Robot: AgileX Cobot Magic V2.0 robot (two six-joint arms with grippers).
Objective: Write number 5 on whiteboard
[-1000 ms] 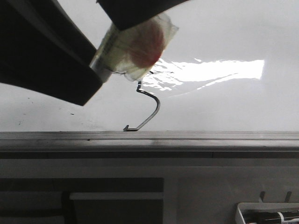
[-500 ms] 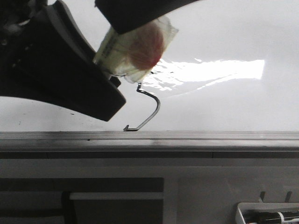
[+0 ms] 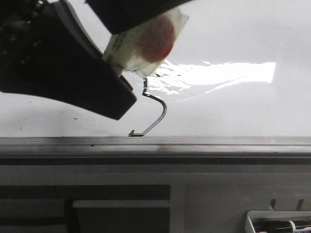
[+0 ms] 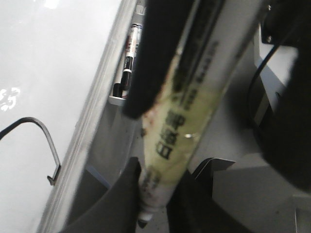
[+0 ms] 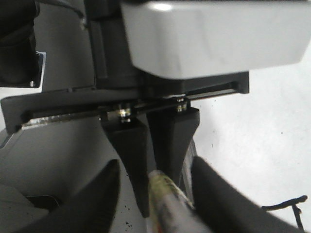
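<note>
One whiteboard (image 3: 233, 111) fills the front view, with one grey rail (image 3: 194, 141) along its near edge. One black marker line, the number 5 (image 3: 156, 112), is drawn on it, and a few tiny dark specks (image 3: 75, 118) dot the white surface to the left of that line. One pen (image 4: 182, 116) wrapped in yellowish tape shows in the left wrist view. Two tools are counted: the left tool (image 4: 153, 191) and the right tool (image 5: 155, 194). One white tray (image 3: 279, 222) sits low at the right of the front view, and at least one more marker (image 3: 282, 225) lies in it
</note>
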